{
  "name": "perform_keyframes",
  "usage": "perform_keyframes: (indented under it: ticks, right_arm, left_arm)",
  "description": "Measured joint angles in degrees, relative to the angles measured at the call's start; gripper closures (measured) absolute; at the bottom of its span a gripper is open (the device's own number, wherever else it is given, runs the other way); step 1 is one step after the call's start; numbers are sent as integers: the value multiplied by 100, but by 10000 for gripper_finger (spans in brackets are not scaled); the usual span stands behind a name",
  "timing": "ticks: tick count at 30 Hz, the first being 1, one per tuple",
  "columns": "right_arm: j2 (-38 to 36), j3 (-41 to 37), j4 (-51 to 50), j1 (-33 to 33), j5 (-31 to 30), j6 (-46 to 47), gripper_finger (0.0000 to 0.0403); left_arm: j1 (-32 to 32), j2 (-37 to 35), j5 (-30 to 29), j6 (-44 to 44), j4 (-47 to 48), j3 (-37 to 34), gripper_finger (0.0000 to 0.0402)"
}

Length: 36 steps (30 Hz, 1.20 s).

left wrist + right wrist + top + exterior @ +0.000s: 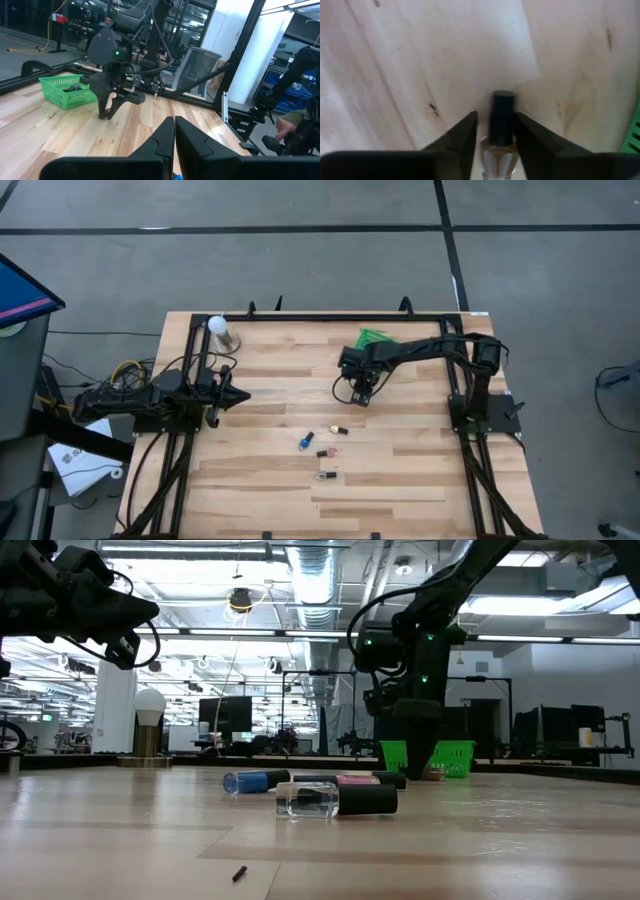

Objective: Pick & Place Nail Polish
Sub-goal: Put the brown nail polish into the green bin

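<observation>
My right gripper [362, 396] points down at the table just in front of the green basket [375, 338] and is closing on a small nail polish bottle [498, 135] with a clear glass body and a dark cap. Several other nail polish bottles lie on their sides mid-table: a blue one [305, 441], a pink one [337, 429], a cream-gold one [325, 452] and a clear one with a dark cap [335, 801]. My left gripper [238, 393] is shut and empty, held above the table's left part, pointing toward the right. My right gripper has the bottle's dark cap between its two fingers, coming from above and pointing down, the fingers at right angles to the bottle. The end of the dark cap [502, 114] sticks out sideways past the fingers, along the tabletop. I cannot tell whether the cap touches the wood.
A white ball-topped stand [222, 332] stands at the far left corner. The green basket [455, 757] holds some items. A tiny dark scrap [239, 873] lies near the front edge. Black frame rails run along the table's left, right and far sides.
</observation>
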<state>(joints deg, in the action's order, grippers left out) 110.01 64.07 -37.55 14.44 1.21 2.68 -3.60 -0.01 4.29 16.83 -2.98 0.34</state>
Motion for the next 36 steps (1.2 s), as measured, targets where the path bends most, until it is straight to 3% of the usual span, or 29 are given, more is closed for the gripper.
perform_keyframes:
  ticks: [4, 12, 18, 28, 36]
  right_arm:
    - [-54, -21, 7, 2, 14, 20, 360]
    - [-44, 221, -194, -24, 25, 135, 357]
    - [-475, 786, -272, 19, 113, -143, 357]
    - [-1475, 1212, -388, 1209, 50, -284, 357]
    - [-1074, 1206, -810, 1981, 15, -516, 357]
  left_arm:
    - [0, 0, 0, 0, -2, 0, 393]
    - [-1, 0, 1, -1, -2, 0, 393]
    - [0, 0, 1, 1, -2, 0, 393]
    - [-1, 0, 2, 0, -2, 0, 393]
    - [0, 0, 0, 1, -4, 0, 393]
